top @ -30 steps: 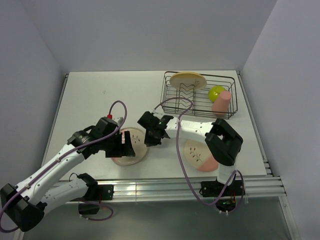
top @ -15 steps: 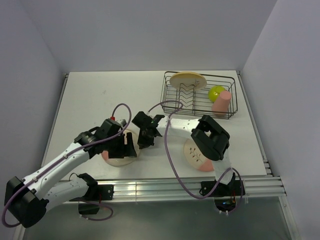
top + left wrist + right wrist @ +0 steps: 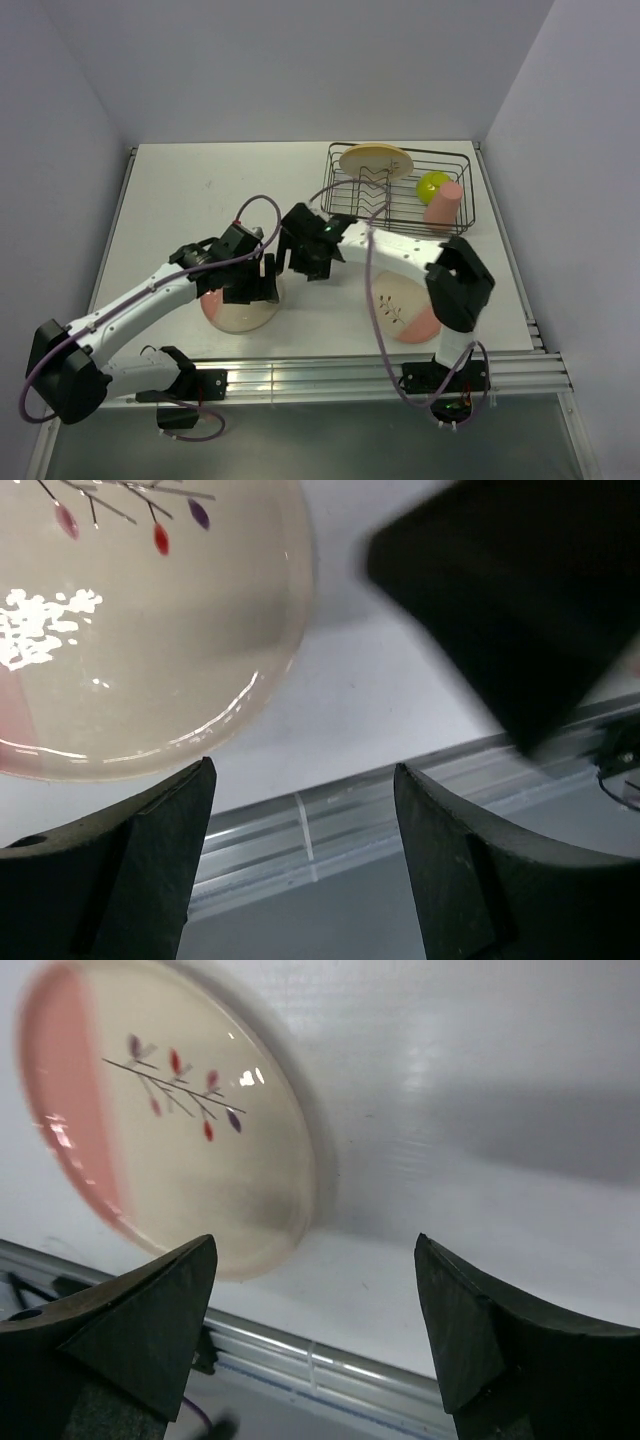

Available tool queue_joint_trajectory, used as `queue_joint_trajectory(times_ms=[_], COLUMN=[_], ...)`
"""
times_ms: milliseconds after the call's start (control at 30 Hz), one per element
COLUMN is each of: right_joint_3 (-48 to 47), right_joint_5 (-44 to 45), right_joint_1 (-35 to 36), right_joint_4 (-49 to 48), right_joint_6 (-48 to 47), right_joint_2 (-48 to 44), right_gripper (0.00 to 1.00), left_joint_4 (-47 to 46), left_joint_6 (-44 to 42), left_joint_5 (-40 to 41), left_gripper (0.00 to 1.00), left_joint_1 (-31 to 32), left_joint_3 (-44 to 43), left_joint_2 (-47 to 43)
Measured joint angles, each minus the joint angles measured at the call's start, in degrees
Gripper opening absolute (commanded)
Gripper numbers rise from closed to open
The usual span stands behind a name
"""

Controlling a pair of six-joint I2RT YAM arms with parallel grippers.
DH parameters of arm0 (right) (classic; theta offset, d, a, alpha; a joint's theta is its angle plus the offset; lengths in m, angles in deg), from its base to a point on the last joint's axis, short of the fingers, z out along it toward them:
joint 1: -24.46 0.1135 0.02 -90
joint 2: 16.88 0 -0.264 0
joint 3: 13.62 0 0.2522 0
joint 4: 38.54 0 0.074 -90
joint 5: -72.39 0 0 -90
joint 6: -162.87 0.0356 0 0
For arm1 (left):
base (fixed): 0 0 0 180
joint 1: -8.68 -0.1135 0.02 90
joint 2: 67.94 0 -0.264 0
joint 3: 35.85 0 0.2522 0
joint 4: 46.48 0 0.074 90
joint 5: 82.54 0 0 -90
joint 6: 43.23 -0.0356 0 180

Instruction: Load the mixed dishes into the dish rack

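Both grippers are released and hold nothing. On the left gripper [image 3: 300, 780] I see the two black fingers spread wide, with only the white table [image 3: 190, 190] and the metal rail [image 3: 330, 820] at its near edge between them. A round cream plate with a pink segment and a dark sprig [image 3: 150, 620] lies flat just beside the fingertips, not touched. The right gripper [image 3: 315, 1250] is spread as well and hangs just beside the left one, near the same plate. A second plate of this kind [image 3: 405, 310] lies flat at the near right, partly under the right arm. The black wire dish rack [image 3: 398, 222] stands at the far right. In it a third cream plate [image 3: 375, 160] rests on the wavy dividers. A small lime-green bowl [image 3: 433, 184] and a pink cup [image 3: 443, 207] sit together at its right end.
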State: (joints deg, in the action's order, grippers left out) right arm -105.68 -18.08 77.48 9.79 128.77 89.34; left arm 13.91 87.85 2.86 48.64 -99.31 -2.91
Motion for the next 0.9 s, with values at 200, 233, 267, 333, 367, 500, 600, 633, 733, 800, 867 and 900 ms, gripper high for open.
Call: queue_joint_trajectory(times_ms=[200,233,267,333,367,500,600,633,733,800,867,900], right_joint_3=[0.8,1.2,1.6,1.9,1.9,0.9,0.4,0.5,2.4,4.0,5.2,5.6], right_joint_5=[6.7,7.9,9.0,11.7,12.5,14.3,12.8,12.2,10.0,8.9,7.9,7.5], right_joint_1=[-9.6,-12.2,-15.2,-21.4,-23.7,-28.5,-30.1,-30.6,-32.3,-33.6,-34.7,-35.2], right_joint_4=[8.3,9.7,11.0,12.8,13.5,15.7,16.2,16.3,16.0,16.1,16.3,16.3], right_joint_6=[-2.1,-2.6,-3.3,-5.1,-6.1,-10.0,-11.6,-11.9,-12.4,-12.4,-12.5,-12.6], right_joint_2=[-18.7,-22.1,-25.9,-32.9,-35.7,-43.7,-44.7,-44.7,-43.4,-43.3,-43.4,-43.7], right_gripper=[0.87,0.87,0.87,0.85,0.85,0.85,0.85,0.85,0.85,0.85,0.85,0.85], left_joint_4=[1.3,1.4,1.4,1.4,1.7,2.0,1.7,1.3,0.6,0.2,-0.3,-0.4], left_joint_6=[0.2,0.2,0.2,0.3,0.4,0.3,0.3,0.3,0.3,0.3,0.4,0.3], left_joint_5=[6.0,6.8,7.6,9.1,9.9,12.4,13.3,13.4,13.4,13.5,13.6,13.9], left_gripper=[0.77,0.76,0.75,0.74,0.73,0.7,0.7,0.69,0.68,0.67,0.64,0.62], left_joint_1=[0.5,0.6,0.7,1.0,1.2,2.4,3.2,3.5,4.1,4.4,4.7,4.8], left_joint_3=[-5.7,-6.4,-7.0,-7.9,-8.5,-11.7,-13.5,-14.0,-14.8,-15.0,-15.0,-15.0], left_joint_2=[11.2,13.1,14.9,18.1,19.7,25.9,29.5,30.6,33.1,34.6,36.2,36.7])
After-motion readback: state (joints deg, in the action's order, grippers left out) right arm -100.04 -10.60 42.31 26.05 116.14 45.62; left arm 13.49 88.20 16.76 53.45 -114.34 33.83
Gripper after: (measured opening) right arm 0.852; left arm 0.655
